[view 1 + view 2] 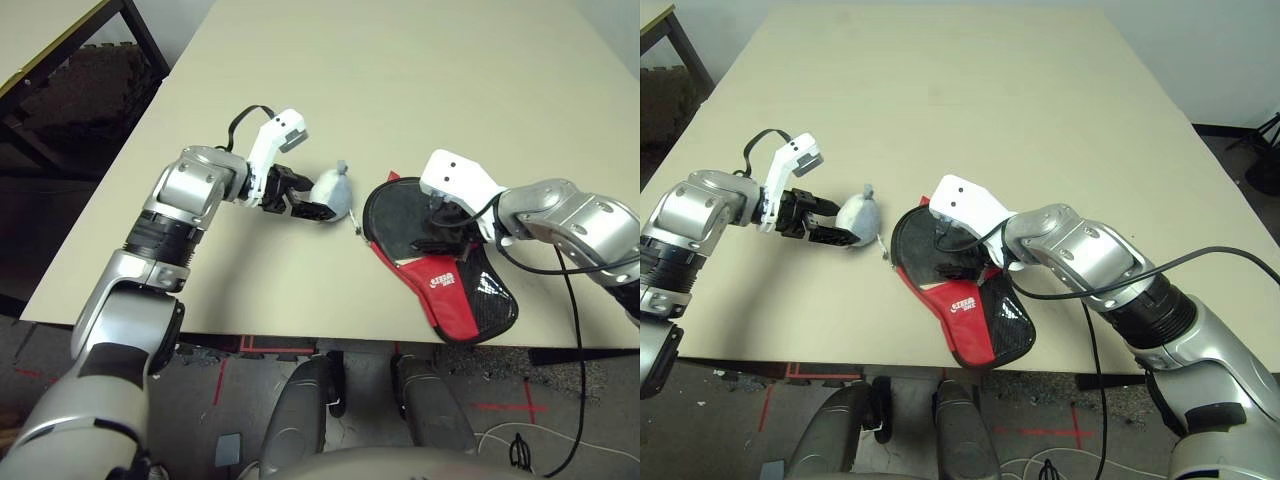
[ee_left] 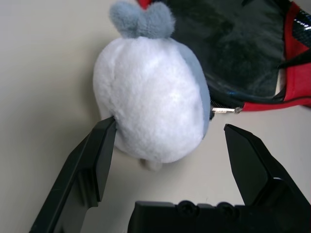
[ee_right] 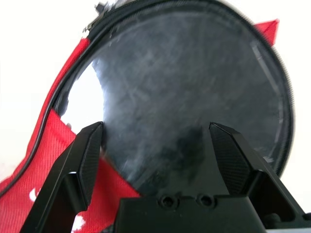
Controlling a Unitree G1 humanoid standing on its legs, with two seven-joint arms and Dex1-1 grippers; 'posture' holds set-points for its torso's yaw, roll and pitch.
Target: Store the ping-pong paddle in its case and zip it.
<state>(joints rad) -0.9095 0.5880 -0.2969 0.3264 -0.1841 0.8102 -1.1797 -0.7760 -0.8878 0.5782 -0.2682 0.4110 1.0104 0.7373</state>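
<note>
while right hand (image 3: 155, 145) gapes apart, ping-pong paddle (image 3: 194, 92) lies directly below fingertips.

The paddle (image 3: 189, 111) lies inside the case (image 1: 975, 320), so its handle is hidden under the red flap toward 5 o'clock, and whether the round face is fully seated cannot be told. The right gripper (image 1: 440, 232) covers the middle of the black face in the head views. The zipper pull (image 2: 224, 110) at the case's 9 o'clock rim is too small to read. The plush toy (image 2: 153, 97) hides the desk (image 1: 400, 70) behind it, and its underside is out of sight between the left gripper's (image 2: 170, 145) fingers (image 2: 99, 155).
</note>
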